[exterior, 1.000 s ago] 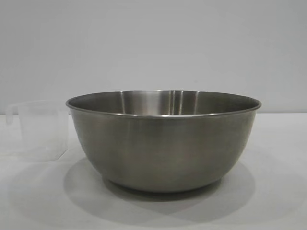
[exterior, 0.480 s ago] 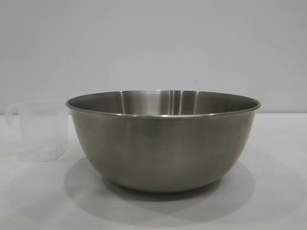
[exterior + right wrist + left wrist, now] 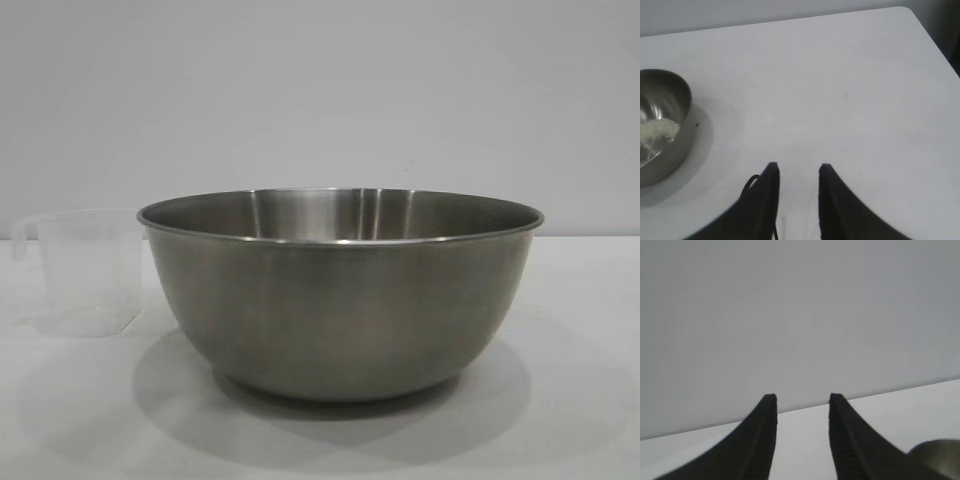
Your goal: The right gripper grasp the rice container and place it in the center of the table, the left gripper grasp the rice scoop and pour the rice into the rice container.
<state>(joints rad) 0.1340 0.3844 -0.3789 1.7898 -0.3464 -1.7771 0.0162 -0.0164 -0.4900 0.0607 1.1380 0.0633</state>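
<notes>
On plain white tabletop [image 3: 580,400]: large round brushed-steel mixing bowl [image 3: 340,300], upright, centre. Small mass of white rice grains [image 3: 659,130] inside bowl. Small translucent plastic measuring cup [image 3: 85,272] upright just beside bowl, apart. Left gripper [image 3: 802,400] fingers parted, empty, level. Right gripper [image 3: 797,167] fingers parted, empty, over bare table.

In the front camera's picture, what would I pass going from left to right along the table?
The rice scoop, a clear plastic cup standing upright, then the rice container, a big steel bowl, then bare white table.
</notes>
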